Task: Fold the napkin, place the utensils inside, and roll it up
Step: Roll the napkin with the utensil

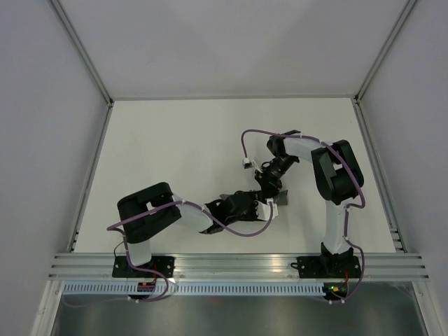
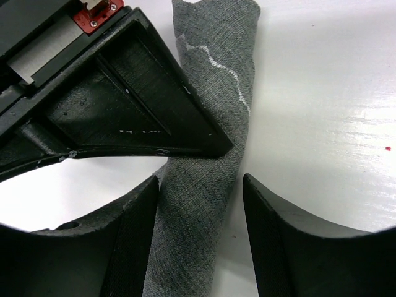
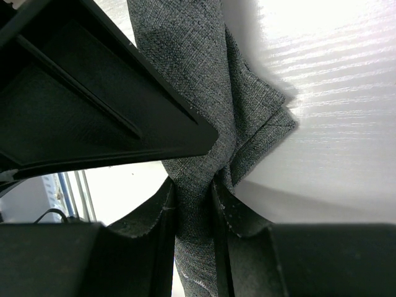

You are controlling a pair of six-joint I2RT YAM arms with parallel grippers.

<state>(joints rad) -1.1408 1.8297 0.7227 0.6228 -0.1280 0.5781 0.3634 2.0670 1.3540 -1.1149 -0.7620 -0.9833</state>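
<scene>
On the table (image 1: 175, 154), right claw (image 3: 195, 204) pinching napkin (image 3: 179, 49), left claw (image 2: 201, 185) open astride it

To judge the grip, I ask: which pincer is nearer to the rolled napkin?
Right. The right pincer is clamped on the napkin, with cloth bunched between its fingers. The left pincer stands open astride it, with a gap beside one finger.
</scene>
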